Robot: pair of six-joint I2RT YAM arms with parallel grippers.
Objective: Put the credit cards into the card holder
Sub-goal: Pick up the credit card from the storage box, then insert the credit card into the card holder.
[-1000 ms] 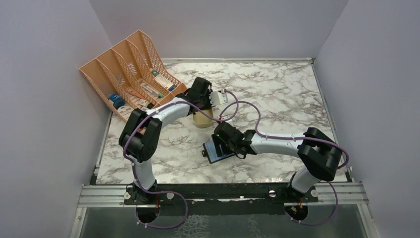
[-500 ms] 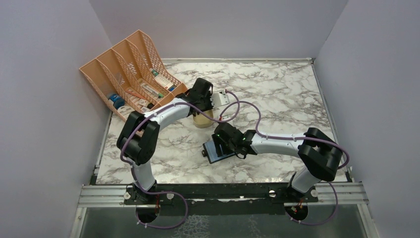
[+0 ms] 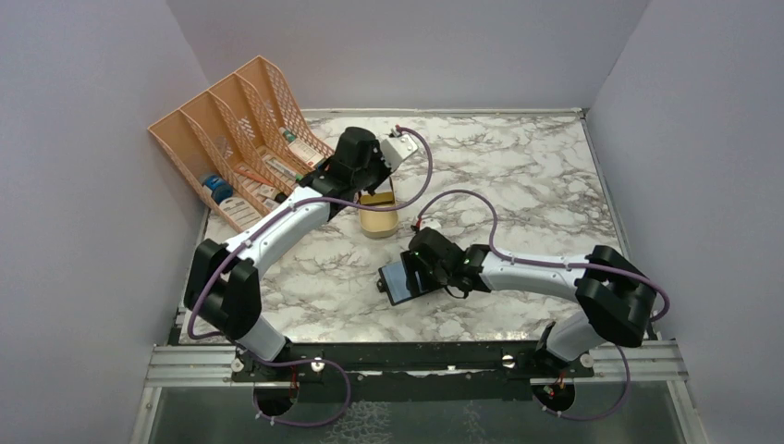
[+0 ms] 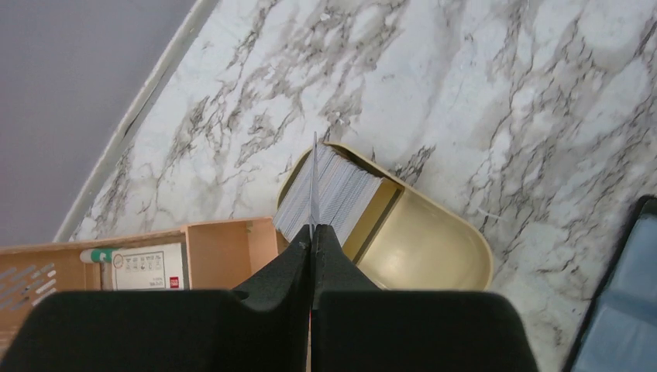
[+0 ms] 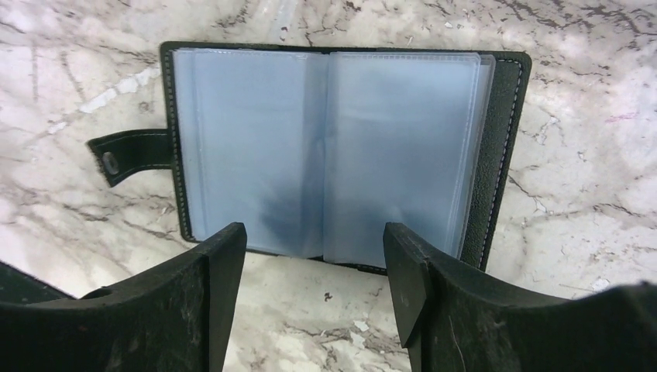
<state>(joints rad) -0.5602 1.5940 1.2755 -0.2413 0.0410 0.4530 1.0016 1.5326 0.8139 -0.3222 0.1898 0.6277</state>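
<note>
A stack of pale credit cards [image 4: 341, 194] stands on edge in a tan oval tin [image 4: 434, 248]. My left gripper [image 4: 312, 230] is shut on one thin card [image 4: 314, 178], seen edge-on and sticking out past the fingertips just above the stack. From above, this gripper [image 3: 372, 185] hangs over the tin [image 3: 378, 220]. The card holder [image 5: 325, 147] lies open on the marble, black with blue-grey sleeves and a snap tab at its left. My right gripper [image 5: 312, 236] stands open just in front of its near edge, with nothing between the fingers. In the top view the card holder [image 3: 399, 282] lies near the table's middle.
A peach mesh file organiser [image 3: 240, 139] with labelled boxes [image 4: 147, 267] stands at the back left, close to the left arm. Grey walls enclose the marble table [image 3: 518, 176] on three sides.
My left gripper has shut on a card and pulled back and up from the tin, the arm stretching out. The right arm has shifted only slightly and stays open at the card holder.
</note>
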